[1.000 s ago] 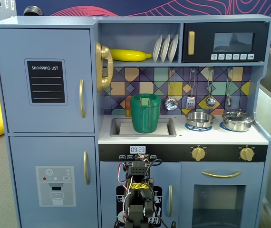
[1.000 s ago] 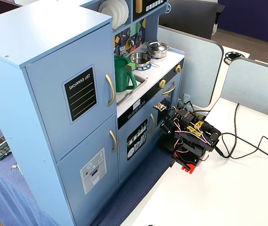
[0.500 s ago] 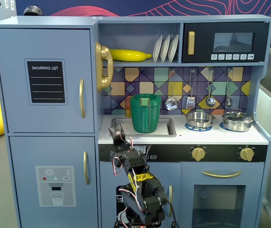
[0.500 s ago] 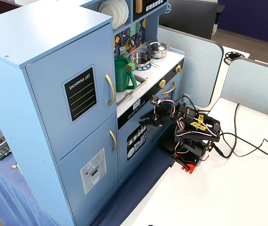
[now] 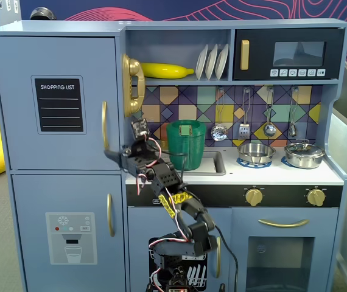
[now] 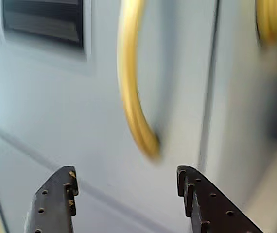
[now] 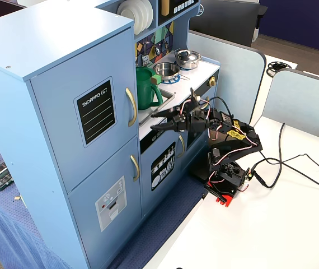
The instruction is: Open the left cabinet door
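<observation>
The left cabinet door [image 5: 52, 67] is blue-grey with a black "SHOPPING LIST" panel [image 5: 58, 104] and a curved gold handle [image 5: 105, 125]. It is shut flush in both fixed views [image 7: 64, 95]. My gripper [image 5: 109, 154] is open and empty. It is just below and in front of the handle's lower end. In the wrist view the handle [image 6: 130, 92] curves down to a point just above the gap between my two black fingertips [image 6: 70, 177], and my gripper [image 6: 126, 174] touches nothing. From the side, my gripper [image 7: 155, 121] points at the door edge beside the handle [image 7: 131, 106].
Below is the door with the grey dispenser panel [image 5: 70, 237] and its own gold handle [image 5: 109, 214]. A green pitcher [image 5: 185, 145] stands in the sink beside the arm, and a gold toy phone [image 5: 132, 85] hangs above. The arm's base [image 7: 226, 179] and cables [image 7: 294, 168] are on the white table.
</observation>
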Robot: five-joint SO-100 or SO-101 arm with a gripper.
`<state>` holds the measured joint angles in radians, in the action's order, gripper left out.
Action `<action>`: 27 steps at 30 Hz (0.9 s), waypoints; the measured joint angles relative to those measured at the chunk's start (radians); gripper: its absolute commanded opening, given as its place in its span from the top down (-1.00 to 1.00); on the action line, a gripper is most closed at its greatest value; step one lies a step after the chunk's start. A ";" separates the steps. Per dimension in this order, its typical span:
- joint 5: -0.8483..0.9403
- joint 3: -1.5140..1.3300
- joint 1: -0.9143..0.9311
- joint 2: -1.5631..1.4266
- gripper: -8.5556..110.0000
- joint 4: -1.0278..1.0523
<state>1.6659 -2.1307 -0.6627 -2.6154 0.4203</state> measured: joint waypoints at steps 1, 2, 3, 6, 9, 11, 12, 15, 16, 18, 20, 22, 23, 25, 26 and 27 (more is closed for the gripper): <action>-0.009 0.021 -0.011 0.025 0.50 -0.025; -0.015 0.038 -0.021 0.049 0.50 -0.052; -0.020 0.055 -0.029 0.071 0.51 -0.078; -0.021 0.098 -0.034 0.140 0.52 -0.135; -0.021 0.133 -0.029 0.207 0.54 -0.173; -0.021 0.153 -0.031 0.256 0.55 -0.199; -0.021 0.166 -0.034 0.279 0.55 -0.218; -0.021 0.210 -0.043 0.351 0.56 -0.270; -0.021 0.225 -0.048 0.373 0.56 -0.284; -0.021 0.250 -0.063 0.408 0.58 -0.304; -0.017 0.259 -0.091 0.420 0.59 -0.308; -0.003 0.259 -0.127 0.420 0.59 -0.305; 0.006 0.261 -0.152 0.419 0.59 -0.288; 0.026 0.268 -0.195 0.400 0.59 -0.235; 0.032 0.270 -0.219 0.385 0.59 -0.202; 0.038 0.270 -0.244 0.368 0.59 -0.169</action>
<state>1.7043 -1.8607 -0.9066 -2.2473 0.2516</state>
